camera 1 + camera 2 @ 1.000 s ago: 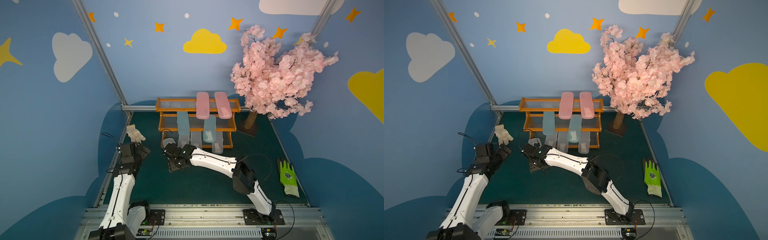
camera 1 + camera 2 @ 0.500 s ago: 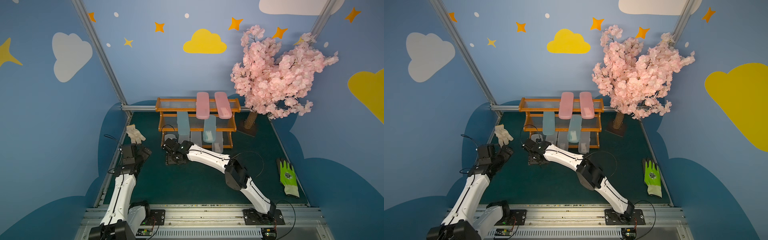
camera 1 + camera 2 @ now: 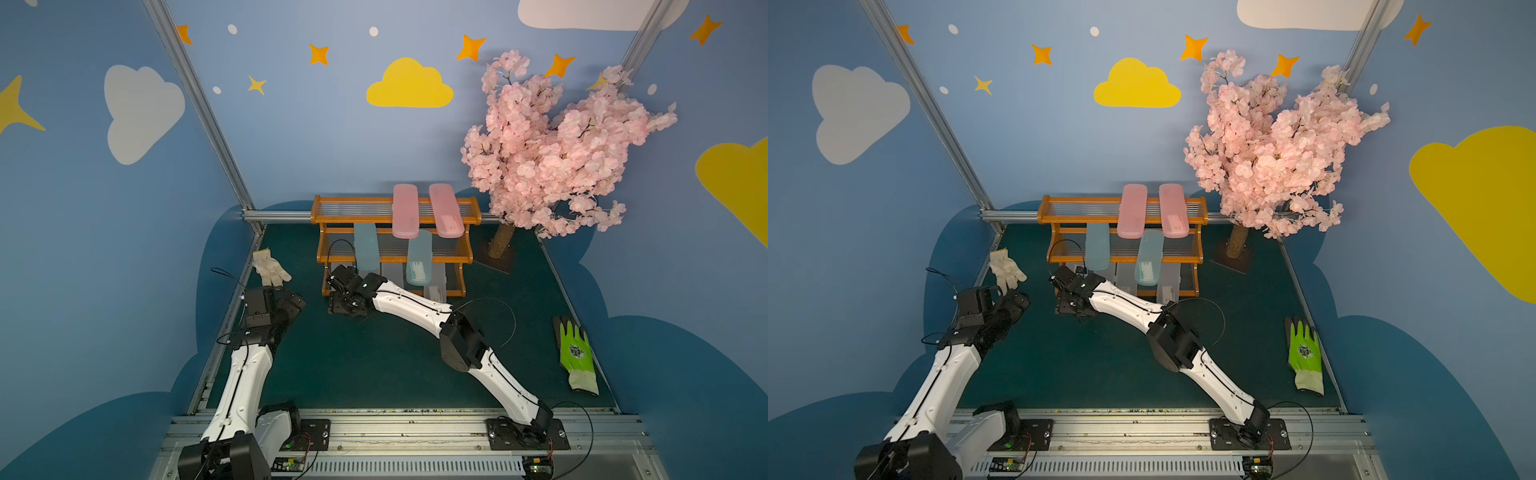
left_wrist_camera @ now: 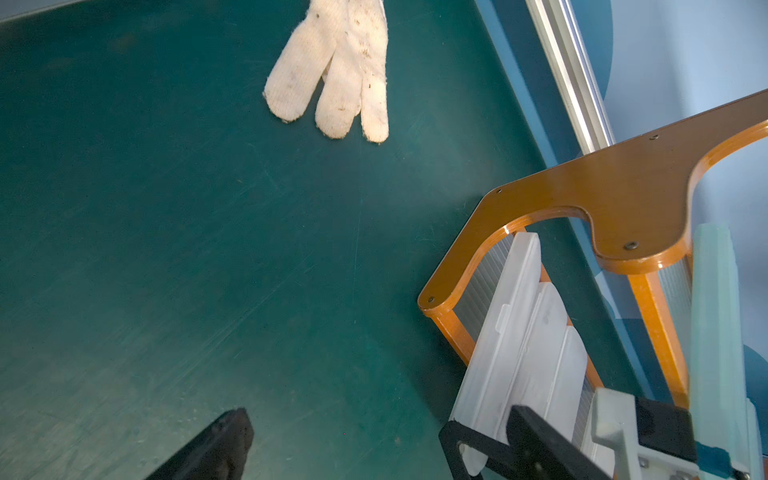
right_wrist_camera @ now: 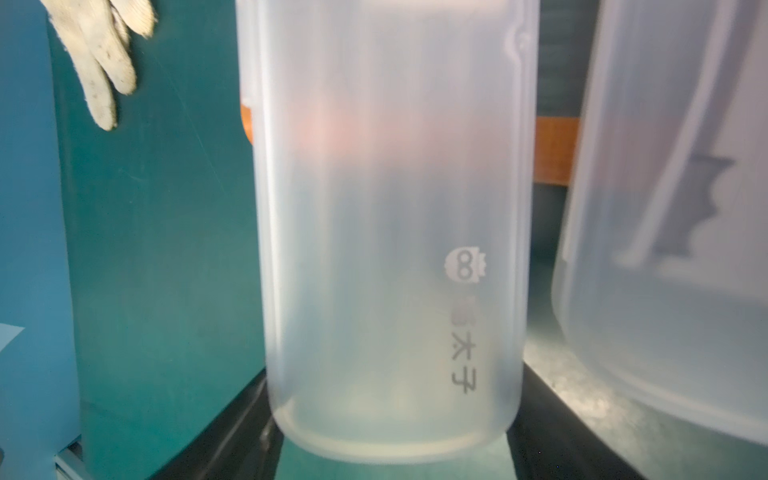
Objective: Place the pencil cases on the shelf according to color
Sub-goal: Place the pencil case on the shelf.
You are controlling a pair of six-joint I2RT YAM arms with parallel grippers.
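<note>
Fingers (image 3: 347, 306) on right arm nearer shelf (image 3: 353, 219) than before — astride clear case (image 5: 386, 249), grip unclear.

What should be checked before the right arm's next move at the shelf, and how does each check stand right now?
1. Pink cases on the shelf's top tier: ok.
2. Blue cases on the middle tier: ok.
3. Clear case inside the right gripper lies beside the other clear cases on the bottom tier: ok.
4. Right gripper free of that case: cannot tell.
5. Left gripper open, empty, apart from the shelf: ok.
</note>
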